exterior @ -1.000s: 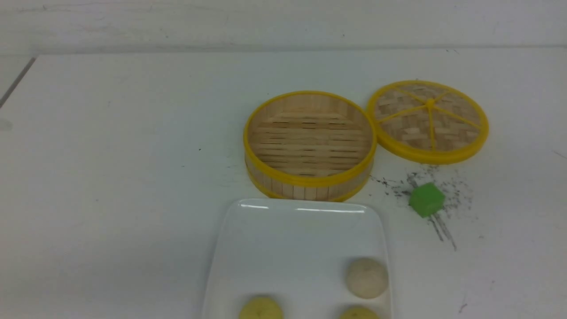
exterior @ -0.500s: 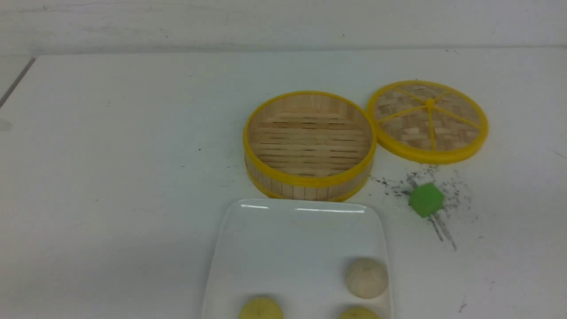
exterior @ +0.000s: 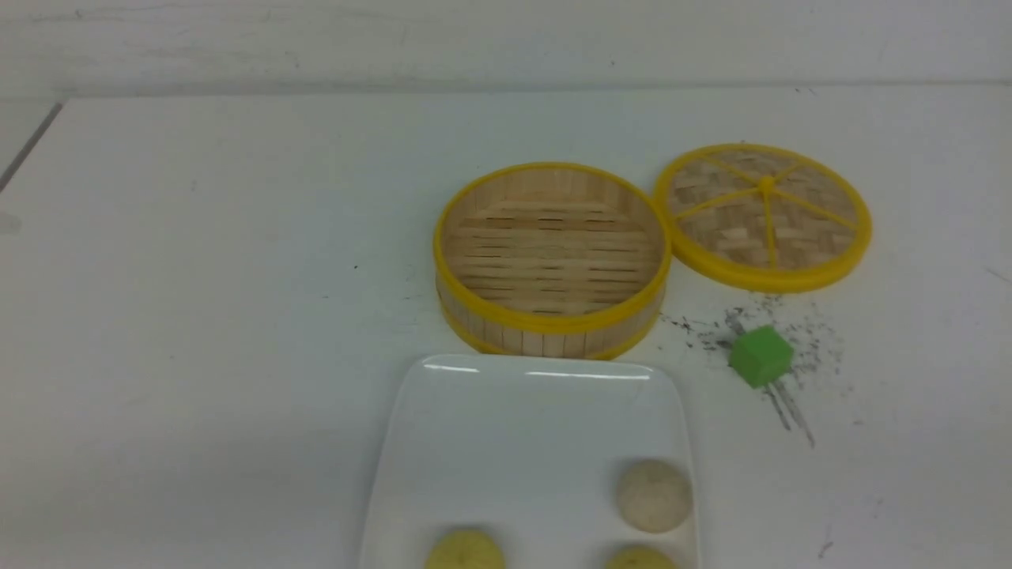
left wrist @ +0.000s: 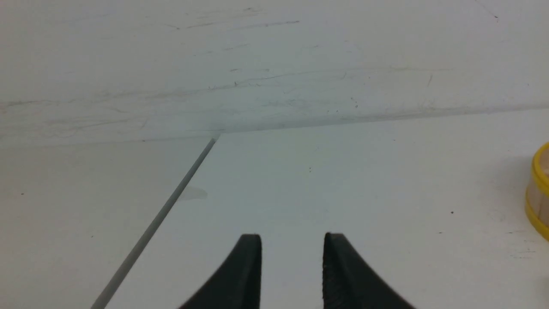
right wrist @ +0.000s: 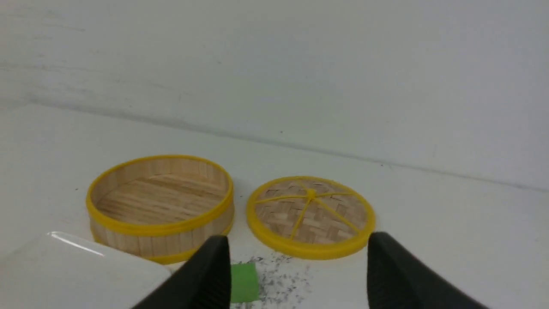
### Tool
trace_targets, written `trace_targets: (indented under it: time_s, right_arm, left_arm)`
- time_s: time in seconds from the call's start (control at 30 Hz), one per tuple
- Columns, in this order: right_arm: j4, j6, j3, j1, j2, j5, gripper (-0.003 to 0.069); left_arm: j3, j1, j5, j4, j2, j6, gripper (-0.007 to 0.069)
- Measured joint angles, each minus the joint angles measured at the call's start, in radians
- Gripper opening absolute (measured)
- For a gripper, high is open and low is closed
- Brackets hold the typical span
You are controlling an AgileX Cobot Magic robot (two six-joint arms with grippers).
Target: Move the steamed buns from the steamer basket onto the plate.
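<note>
The steamer basket (exterior: 552,259) stands at the table's middle with nothing inside; it also shows in the right wrist view (right wrist: 159,207) and at the edge of the left wrist view (left wrist: 539,191). The white plate (exterior: 506,427) lies in front of it, and its corner shows in the right wrist view (right wrist: 64,270). On the plate's near part sit an off-white bun (exterior: 654,495) and two pale yellow buns (exterior: 465,550) (exterior: 640,559), cut by the frame's edge. My left gripper (left wrist: 292,238) is open and empty over bare table. My right gripper (right wrist: 298,242) is open wide and empty.
The flat woven lid (exterior: 764,215) lies right of the basket, also in the right wrist view (right wrist: 311,214). A green cube (exterior: 760,356) sits among dark specks in front of the lid, and shows by my right gripper's finger (right wrist: 244,282). A table seam (left wrist: 171,201) runs at far left.
</note>
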Motion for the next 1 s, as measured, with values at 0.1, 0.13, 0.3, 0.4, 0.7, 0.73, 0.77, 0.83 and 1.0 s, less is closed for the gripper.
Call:
trace_targets:
  time_s: [0.1,0.13,0.3,0.4,0.7,0.73,0.77,0.83,1.0]
  right_arm:
    - [-0.005,0.000,0.072,0.000,0.001,-0.075,0.0432]
    - [-0.021,0.000,0.113,0.000,0.001,-0.109,0.0432]
    - [-0.073,0.000,0.236,0.000,0.003,-0.190,0.0432]
    - [-0.091,0.000,0.297,0.000,0.004,-0.203,0.0427]
    - [-0.108,0.000,0.331,0.000,0.004,-0.215,0.0370]
    - [-0.107,0.000,0.331,0.000,0.004,-0.215,0.0367]
    - [-0.108,0.000,0.331,0.000,0.004,-0.215,0.0349]
    - [-0.108,0.000,0.331,0.000,0.004,-0.215,0.0328]
    - [-0.108,0.000,0.331,0.000,0.004,-0.215,0.0261]
  left_arm:
    - [0.000,0.000,0.000,0.000,0.000,0.000,0.0238]
    - [0.000,0.000,0.000,0.000,0.000,0.000,0.0238]
    - [0.000,0.000,0.000,0.000,0.000,0.000,0.0238]
    - [0.000,0.000,0.000,0.000,0.000,0.000,0.0238]
    - [0.000,0.000,0.001,0.000,0.000,0.000,0.0239]
    - [0.000,0.000,0.002,0.000,0.000,0.000,0.0239]
    - [0.000,0.000,0.009,0.000,0.000,0.000,0.0239]
    - [0.000,0.000,0.022,0.000,0.000,0.000,0.0239]
    - [0.000,0.000,0.068,0.000,0.000,0.000,0.0239]
